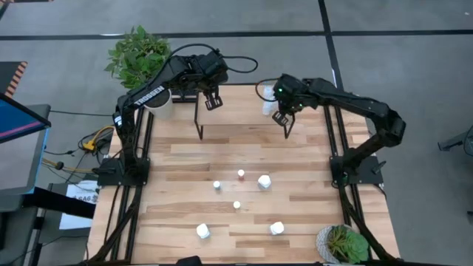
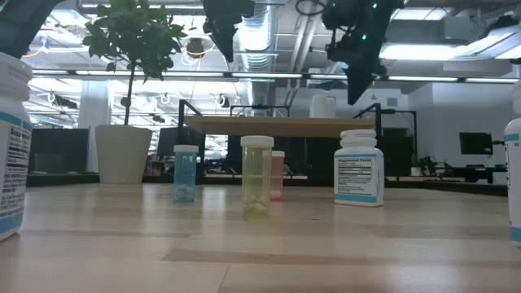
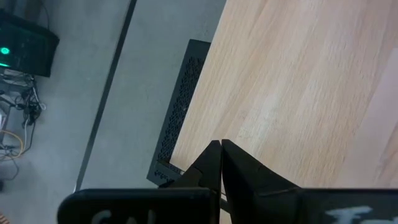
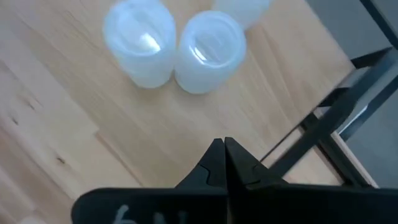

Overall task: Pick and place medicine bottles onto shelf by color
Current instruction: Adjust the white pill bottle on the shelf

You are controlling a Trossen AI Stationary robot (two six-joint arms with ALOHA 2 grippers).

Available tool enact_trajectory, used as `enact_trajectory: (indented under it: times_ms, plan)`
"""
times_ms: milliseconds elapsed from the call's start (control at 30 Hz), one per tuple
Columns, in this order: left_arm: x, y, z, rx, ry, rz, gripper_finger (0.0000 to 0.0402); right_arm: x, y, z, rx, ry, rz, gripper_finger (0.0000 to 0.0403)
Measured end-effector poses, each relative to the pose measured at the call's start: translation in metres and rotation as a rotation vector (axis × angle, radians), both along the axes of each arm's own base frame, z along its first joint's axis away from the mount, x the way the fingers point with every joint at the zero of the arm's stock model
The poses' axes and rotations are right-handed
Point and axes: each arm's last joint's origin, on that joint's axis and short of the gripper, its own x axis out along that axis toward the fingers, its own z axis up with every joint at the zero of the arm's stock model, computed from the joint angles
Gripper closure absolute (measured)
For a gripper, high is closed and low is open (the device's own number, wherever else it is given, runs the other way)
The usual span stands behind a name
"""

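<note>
The shelf point(image 1: 238, 103) stands at the table's far side on thin black legs; it also shows in the low view point(image 2: 281, 125). Three white-capped bottles stand at its right end point(image 1: 267, 100), and two of them show close in the right wrist view point(image 4: 138, 43) point(image 4: 209, 51). My left gripper point(image 3: 221, 144) is shut and empty above the shelf's left end point(image 1: 213, 100). My right gripper point(image 4: 222, 142) is shut and empty above the shelf's right end point(image 1: 281, 117), next to those bottles. Several bottles stand on the table, among them a blue point(image 2: 186, 172), a yellow point(image 2: 256, 175), a pink point(image 2: 278, 174) and a larger labelled one point(image 2: 359, 167).
A white pot with a plant point(image 1: 157, 102) stands at the far left, beside the shelf. Another plant point(image 1: 344, 244) stands at the near right corner. Two bottles point(image 1: 202, 231) point(image 1: 277, 228) stand near the front edge. Bare wood lies between the shelf and the table's bottles.
</note>
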Motion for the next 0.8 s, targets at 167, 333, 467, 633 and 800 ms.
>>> enact_trajectory:
  times_ms: [167, 333, 467, 633, 800]
  plan:
    - [0.0, 0.0, 0.0, 0.001, 0.0, 0.001, 0.0401, 0.009, -0.013, -0.009, -0.018, -0.013, 0.001, 0.04]
    - [0.0, 0.0, 0.0, 0.004, 0.001, 0.003, 0.0401, 0.015, -0.02, -0.013, -0.037, -0.032, 0.005, 0.04]
    - [0.0, 0.0, 0.0, 0.005, 0.002, 0.003, 0.0401, 0.016, -0.025, -0.011, -0.064, -0.066, 0.006, 0.0398]
    - [0.0, 0.0, 0.0, 0.005, 0.002, 0.003, 0.0401, 0.019, -0.026, -0.009, -0.077, -0.106, 0.022, 0.04]
    - [0.0, 0.0, 0.0, 0.005, 0.001, 0.003, 0.0401, 0.02, -0.026, -0.008, -0.079, -0.11, 0.025, 0.0398]
